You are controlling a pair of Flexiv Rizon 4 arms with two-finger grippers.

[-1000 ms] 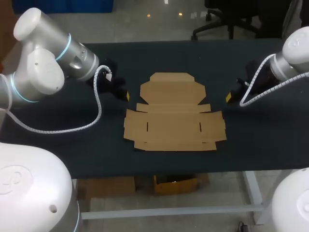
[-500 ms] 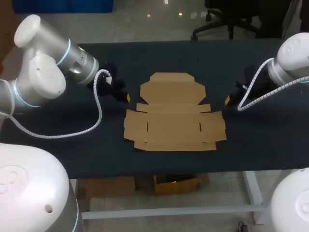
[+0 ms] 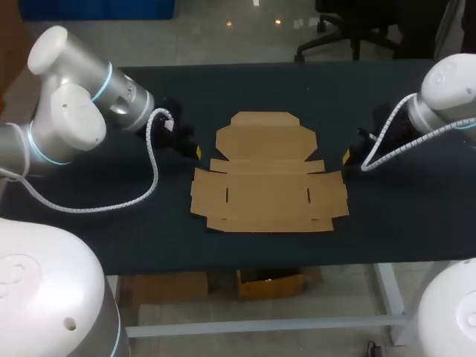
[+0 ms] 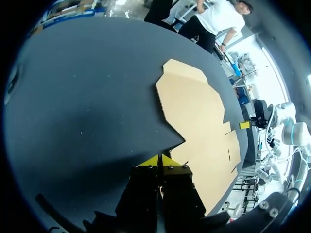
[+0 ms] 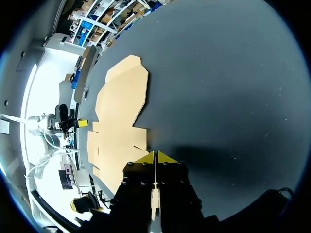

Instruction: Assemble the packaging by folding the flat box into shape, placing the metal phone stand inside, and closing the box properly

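- Head view: the flat box point(image 3: 268, 175) lies unfolded in the middle of the table point(image 3: 97, 223), its narrower panel toward the far edge and its wider panel toward us; the left gripper point(image 3: 195, 149) stands just beside its left edge and the right gripper point(image 3: 347, 156) just beside its right edge, both level with the notch between the panels; we judge neither arm the nearer.
- Left wrist view: the yellow tips meet with no gap and grip nothing; the box lies ahead and off to one side, its notched edge just beyond the tips, not touching.
- Right wrist view: the tips are likewise pressed together and empty; the box lies ahead and to the other side, its side flap nearest, apart from the tips.
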